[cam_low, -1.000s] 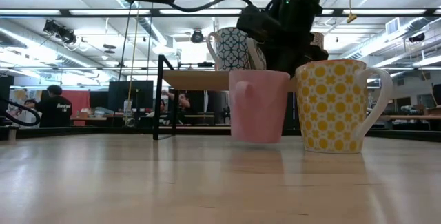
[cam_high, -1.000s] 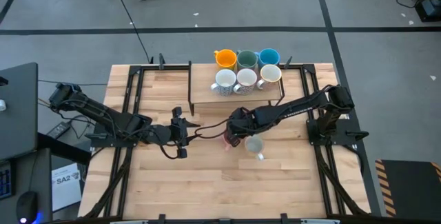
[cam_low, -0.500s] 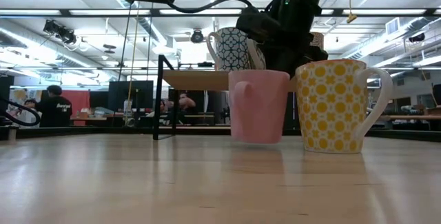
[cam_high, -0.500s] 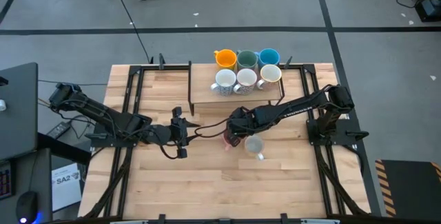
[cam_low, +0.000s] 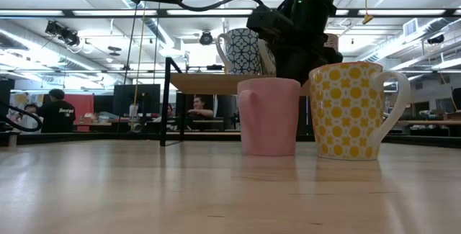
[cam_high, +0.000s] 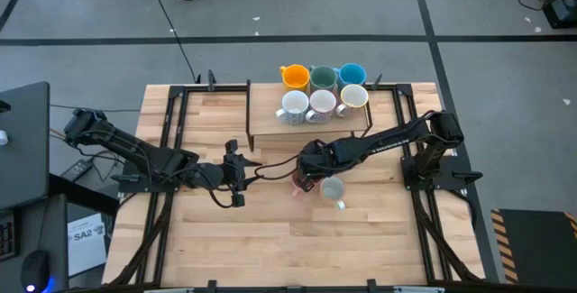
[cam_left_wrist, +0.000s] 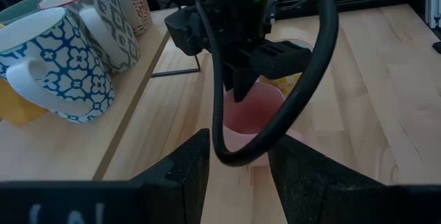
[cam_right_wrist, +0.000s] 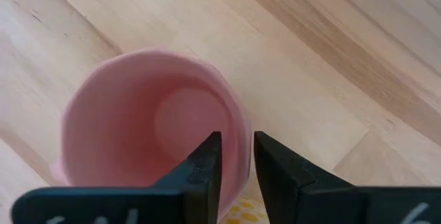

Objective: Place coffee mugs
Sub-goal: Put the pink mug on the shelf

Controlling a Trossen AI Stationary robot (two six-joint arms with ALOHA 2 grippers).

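Note:
The pink mug (cam_high: 297,184) (cam_low: 268,117) stands upright with its base on the table near the middle. My right gripper (cam_right_wrist: 238,141) comes down on it from above and is part open around its rim. A white mug with yellow pattern (cam_high: 334,189) (cam_low: 347,111) stands right beside it on the table. My left gripper (cam_high: 240,174) (cam_left_wrist: 238,145) is open and hovers left of the pink mug, touching nothing. Orange (cam_high: 295,77), dark green (cam_high: 323,78), blue (cam_high: 352,75) and three white patterned mugs (cam_high: 322,104) stand on the raised wooden shelf (cam_high: 261,129). My right gripper loosely straddles the pink mug's wall at the rim (cam_right_wrist: 236,117), on the side next to the yellow-patterned mug. One finger (cam_right_wrist: 201,172) is inside the mug and one (cam_right_wrist: 284,176) outside. The fingers point down from above. The mug is upright, its base on the table.
The raised shelf with its mugs stands toward the far edge, with a dark metal frame (cam_low: 167,101) under it. A black cable (cam_left_wrist: 220,107) hangs between the arms. Bare wood lies toward the near edge (cam_high: 288,248). People sit in the room behind (cam_low: 57,111).
My right gripper has opened slightly, and the pink mug has moved slightly down. The mug hung just above the table before; now its base rests on the wood, upright, next to the yellow-patterned mug.

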